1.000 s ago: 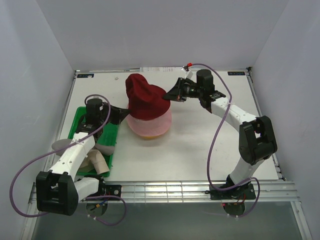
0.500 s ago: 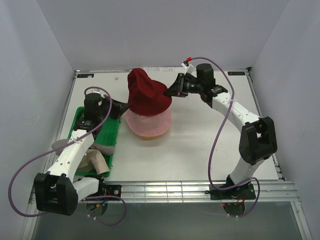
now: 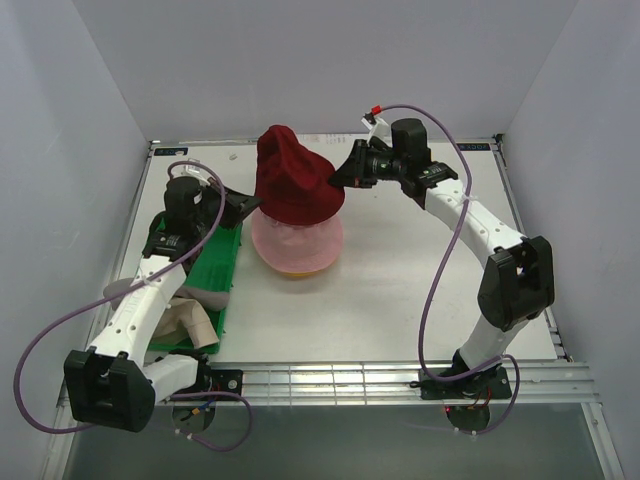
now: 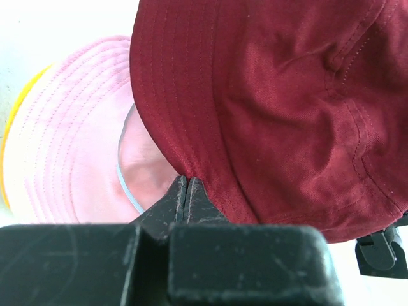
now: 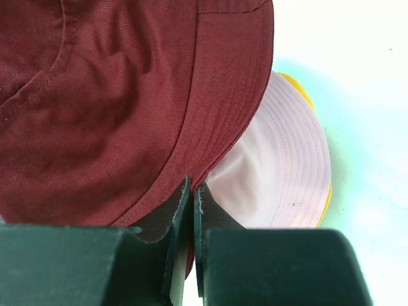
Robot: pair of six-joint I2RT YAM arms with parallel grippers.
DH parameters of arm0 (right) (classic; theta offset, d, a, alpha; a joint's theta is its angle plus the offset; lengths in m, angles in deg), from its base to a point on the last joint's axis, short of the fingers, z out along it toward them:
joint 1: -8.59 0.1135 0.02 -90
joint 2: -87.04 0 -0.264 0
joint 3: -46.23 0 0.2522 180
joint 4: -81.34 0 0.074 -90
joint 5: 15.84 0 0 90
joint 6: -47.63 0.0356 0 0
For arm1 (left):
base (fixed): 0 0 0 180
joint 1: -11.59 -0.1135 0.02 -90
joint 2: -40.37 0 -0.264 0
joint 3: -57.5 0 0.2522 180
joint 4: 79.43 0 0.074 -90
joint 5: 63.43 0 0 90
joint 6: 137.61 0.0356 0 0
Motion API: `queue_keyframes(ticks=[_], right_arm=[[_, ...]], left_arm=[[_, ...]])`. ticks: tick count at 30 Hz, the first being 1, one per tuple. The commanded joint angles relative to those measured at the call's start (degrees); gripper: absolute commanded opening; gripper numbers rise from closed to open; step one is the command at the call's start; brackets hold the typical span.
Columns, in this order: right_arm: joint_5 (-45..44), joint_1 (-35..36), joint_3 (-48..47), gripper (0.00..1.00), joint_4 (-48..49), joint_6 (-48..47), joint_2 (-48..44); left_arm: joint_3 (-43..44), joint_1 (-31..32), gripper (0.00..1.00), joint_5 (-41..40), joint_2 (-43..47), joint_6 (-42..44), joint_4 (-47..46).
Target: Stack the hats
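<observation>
A dark red hat (image 3: 295, 185) hangs stretched between my two grippers above the stack. My left gripper (image 3: 252, 205) is shut on its left brim, and the pinch shows in the left wrist view (image 4: 185, 180). My right gripper (image 3: 335, 180) is shut on the right brim (image 5: 193, 186). Below the red hat (image 4: 274, 108) (image 5: 108, 95) lies a pale pink hat (image 3: 297, 245) (image 4: 70, 140) (image 5: 280, 166) on a yellow-orange hat (image 3: 295, 273) (image 5: 299, 86), of which only the rim shows. A beige hat (image 3: 195, 320) and a grey hat (image 3: 120, 290) lie at the left.
A green tray (image 3: 218, 262) sits at the left under my left arm, with the beige hat on its near end. White walls close in the table on three sides. A metal rail runs along the near edge.
Both grippers have carried the dark red hat up and slightly farther back, so it hangs higher over the pink hat. Both grips are unchanged.
</observation>
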Motion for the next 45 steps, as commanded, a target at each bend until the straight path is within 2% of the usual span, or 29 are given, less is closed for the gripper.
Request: queue_keyframes(ticks=[1, 10, 17, 28, 45], right_arm=[[-1.2, 0.9, -2.8, 0.08, -0.9, -2.5, -3.6], [-3.4, 1.9, -0.6, 0.08, -2.4, -4.6, -7.2], [-4.3, 2.2, 4.9, 0.08, -1.4, -5.2, -10.0], [-4.6, 2.5, 13.8, 0.08, 3.3, -4.5, -11.1], [-3.9, 2.5, 19.8, 0.08, 8.8, -1.7, -8.0]], left_arm=[[2.4, 0.5, 0.00, 1.2, 2.4, 2.3, 1.3], [3.8, 0.4, 0.00, 1.0, 5.1, 5.6, 5.6], [3.7, 0.4, 0.00, 1.2, 6.5, 7.8, 8.2], [-3.5, 0.4, 0.00, -0.4, 9.2, 10.0, 8.0], [-10.5, 0.4, 0.00, -3.2, 6.5, 11.2, 6.9]])
